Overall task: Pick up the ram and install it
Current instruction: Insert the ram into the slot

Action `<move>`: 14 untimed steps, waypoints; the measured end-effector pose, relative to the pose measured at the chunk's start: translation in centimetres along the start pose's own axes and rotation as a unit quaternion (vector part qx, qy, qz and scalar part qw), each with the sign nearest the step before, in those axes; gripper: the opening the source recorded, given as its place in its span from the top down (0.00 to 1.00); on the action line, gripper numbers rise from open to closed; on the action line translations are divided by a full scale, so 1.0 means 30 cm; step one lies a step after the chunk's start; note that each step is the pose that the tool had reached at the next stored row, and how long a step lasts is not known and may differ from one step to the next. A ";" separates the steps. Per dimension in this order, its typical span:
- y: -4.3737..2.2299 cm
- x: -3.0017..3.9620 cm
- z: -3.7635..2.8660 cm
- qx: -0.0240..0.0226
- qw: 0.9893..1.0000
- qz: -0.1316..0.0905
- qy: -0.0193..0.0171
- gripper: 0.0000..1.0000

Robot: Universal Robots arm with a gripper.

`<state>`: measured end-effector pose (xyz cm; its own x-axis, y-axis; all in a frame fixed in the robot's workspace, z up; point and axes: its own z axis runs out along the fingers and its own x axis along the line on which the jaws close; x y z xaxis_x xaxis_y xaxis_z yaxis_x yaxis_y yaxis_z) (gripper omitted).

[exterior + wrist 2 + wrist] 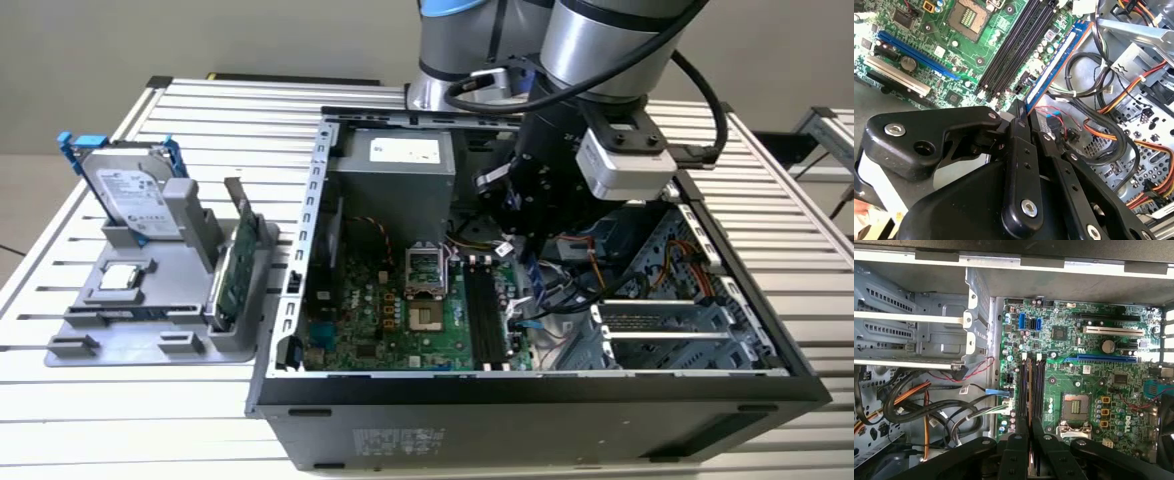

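At the exterior view's left we see the hard drive (134, 195) and green card (235, 272) upright in a grey holder (80, 345), then the open computer case (534, 405), within it the gripper (1021, 114) clenched on the ram (1056, 65), held edge-on over the motherboard's memory slots (1040, 385)

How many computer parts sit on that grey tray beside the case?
3: a hard drive standing at the far end, a green card upright on the tray's right side, and a silver chip lying flat. Smaller ones may be hidden.
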<state>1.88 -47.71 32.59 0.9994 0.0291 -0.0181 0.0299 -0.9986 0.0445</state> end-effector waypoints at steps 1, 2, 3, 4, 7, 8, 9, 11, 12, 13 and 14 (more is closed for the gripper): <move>0.000 0.000 0.002 0.000 1.000 0.000 0.000 1.00; -0.001 0.000 0.004 -0.001 1.000 0.000 0.000 1.00; -0.001 0.000 0.006 -0.001 1.000 0.000 0.000 1.00; -0.001 0.000 0.008 -0.001 1.000 0.000 0.000 1.00; -0.001 0.000 0.012 -0.001 1.000 0.000 0.000 1.00; -0.001 0.000 0.013 -0.001 1.000 0.000 0.000 1.00; -0.001 0.000 0.014 -0.001 1.000 0.000 0.000 1.00; -0.001 0.000 0.017 -0.001 1.000 0.000 0.000 1.00; -0.002 0.000 0.020 -0.001 1.000 0.000 0.000 1.00; -0.002 0.000 0.023 -0.001 1.000 0.000 0.000 1.00; -0.002 0.000 0.025 -0.001 1.000 0.000 0.000 1.00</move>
<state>1.88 -47.69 31.85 0.9994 0.0291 -0.0182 0.0299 -0.9985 0.0469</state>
